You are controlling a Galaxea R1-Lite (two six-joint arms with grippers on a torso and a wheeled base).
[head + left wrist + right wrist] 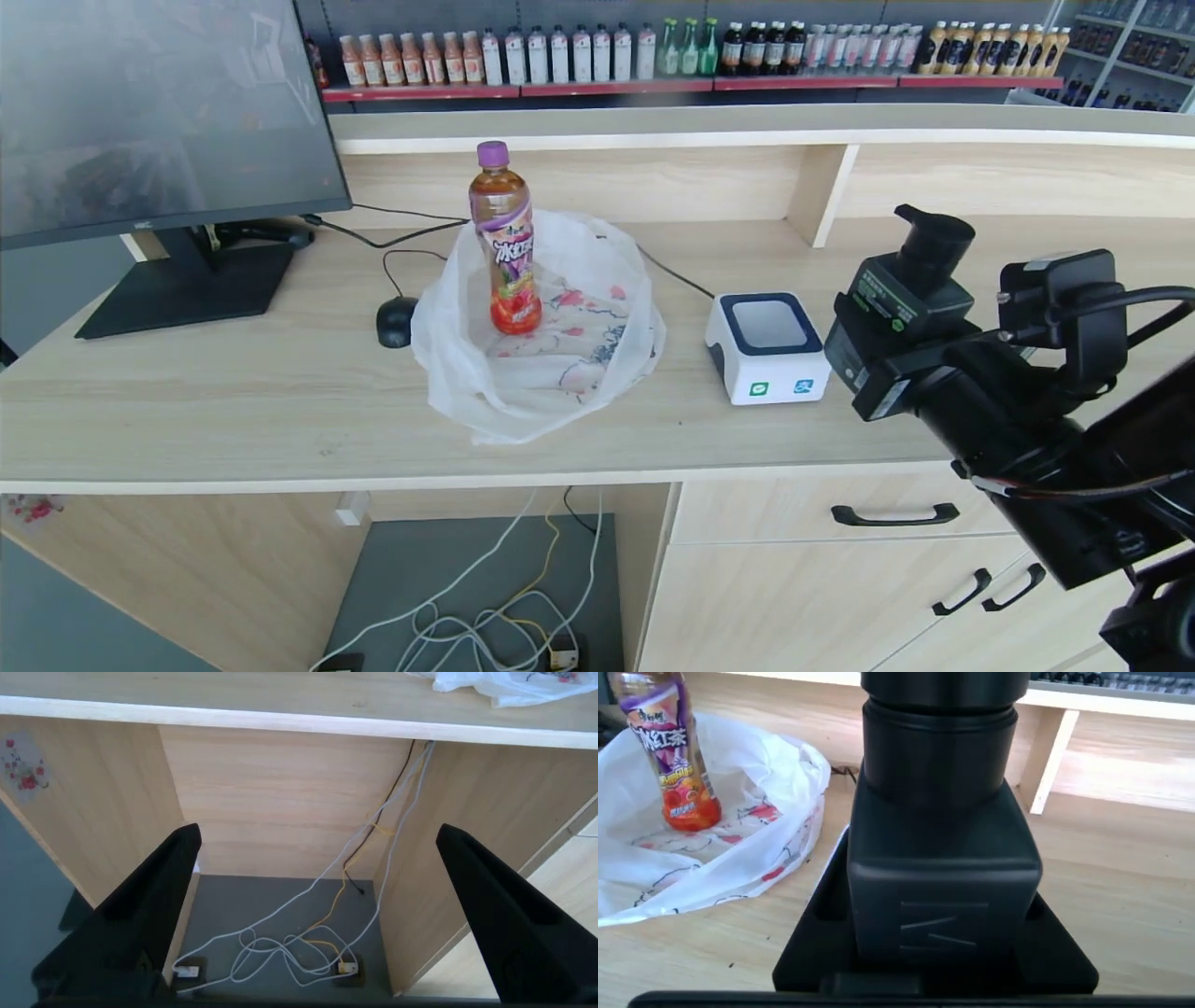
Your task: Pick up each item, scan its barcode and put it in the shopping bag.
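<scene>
I am holding the right gripper (920, 378) up off the counter (233, 411), just to the right of the scanner (767, 347); it is gripping a black bottle (898, 303) with a round black cap, its green-marked label facing up toward the head camera. The fingers are hiding behind the bottle's body, so I am judging the clench from the bottle hanging in the air with nothing under it.

The left gripper (320, 831) is hanging low in front of the counter with its jaws spread wide and nothing between them; it is looking into the knee space where the cables (308, 943) are lying.

The tea bottle (505, 245) is standing upright inside the shopping bag (448, 327), which is lying open on the counter between the mouse (396, 320) and the scanner; I am treating that item as done.

I am reading this as the scanning step for the black bottle; whether it has registered, I cannot tell. Next I am planning to bring its barcode over the scanner's dark window; I cannot see where the barcode is sitting, so the wrist may need turning. Then I am carrying it across to the bag and lowering it beside the tea bottle; that one is tall and looks easy to tip.
</scene>
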